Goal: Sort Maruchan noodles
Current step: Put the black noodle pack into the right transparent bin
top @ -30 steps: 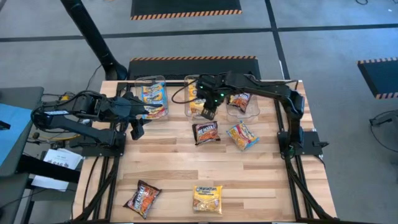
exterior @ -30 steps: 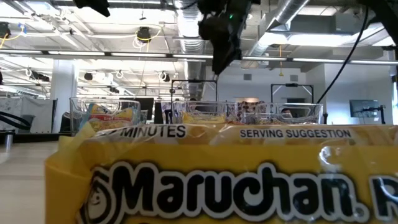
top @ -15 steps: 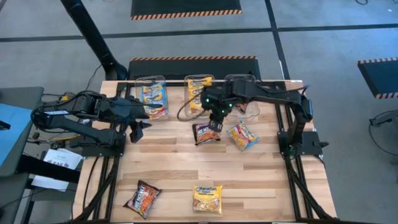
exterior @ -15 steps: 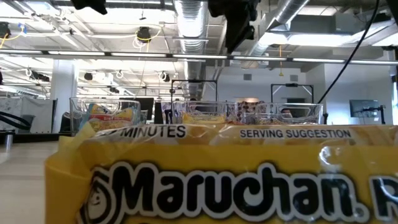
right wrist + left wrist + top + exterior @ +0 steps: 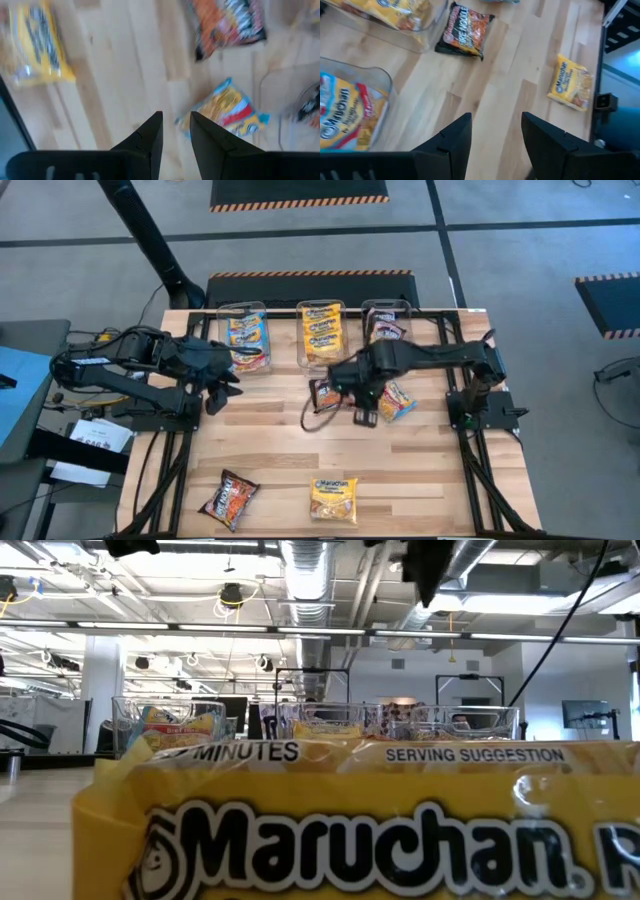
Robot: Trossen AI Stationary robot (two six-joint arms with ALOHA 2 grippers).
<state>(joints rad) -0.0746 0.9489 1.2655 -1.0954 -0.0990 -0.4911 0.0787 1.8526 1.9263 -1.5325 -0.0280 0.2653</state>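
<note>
Flat, crinkled Maruchan noodles packets lay about the bench (image 5: 280, 440): a black-red packet (image 5: 325, 392) and a blue-pink packet (image 5: 397, 401) mid-bench beside the right gripper (image 5: 365, 418), another black-red packet (image 5: 229, 497) and a yellow packet (image 5: 334, 499) near the front edge. Three clear bins (image 5: 322, 335) along the far edge held sorted packs. Bare wood spread between. The right jaws stood narrowly apart, empty; the left gripper (image 5: 214, 399) by the left bin gaped wider, empty. Print read "Maruchan" and "SERVING SUGGESTION".
</note>
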